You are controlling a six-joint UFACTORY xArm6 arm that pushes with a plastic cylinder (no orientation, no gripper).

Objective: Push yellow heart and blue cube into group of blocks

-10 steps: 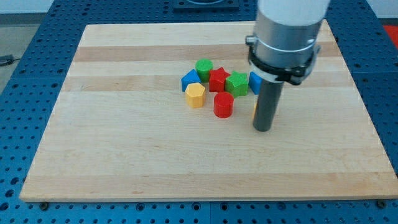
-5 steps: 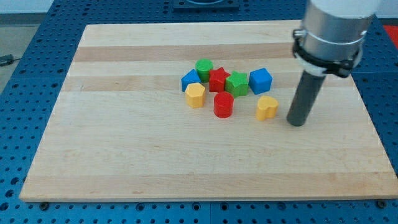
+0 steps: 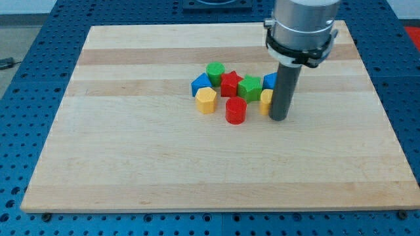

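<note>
My tip (image 3: 279,118) rests on the board just right of the yellow heart (image 3: 265,102) and touches it; the rod hides the heart's right side. The blue cube (image 3: 269,80) sits behind the rod, mostly hidden, next to the green star (image 3: 249,87). The group lies to the left: red star (image 3: 230,84), green cylinder (image 3: 214,71), a blue block (image 3: 201,83), yellow hexagon (image 3: 206,99) and red cylinder (image 3: 235,110). The yellow heart sits just right of the red cylinder and below the green star.
The wooden board (image 3: 131,151) lies on a blue perforated table (image 3: 20,98). The arm's grey housing (image 3: 300,29) hangs over the board's upper right.
My tip swung out to the right of the yellow heart, then came back left. The heart slid left and up, closer to the green star and red cylinder.
</note>
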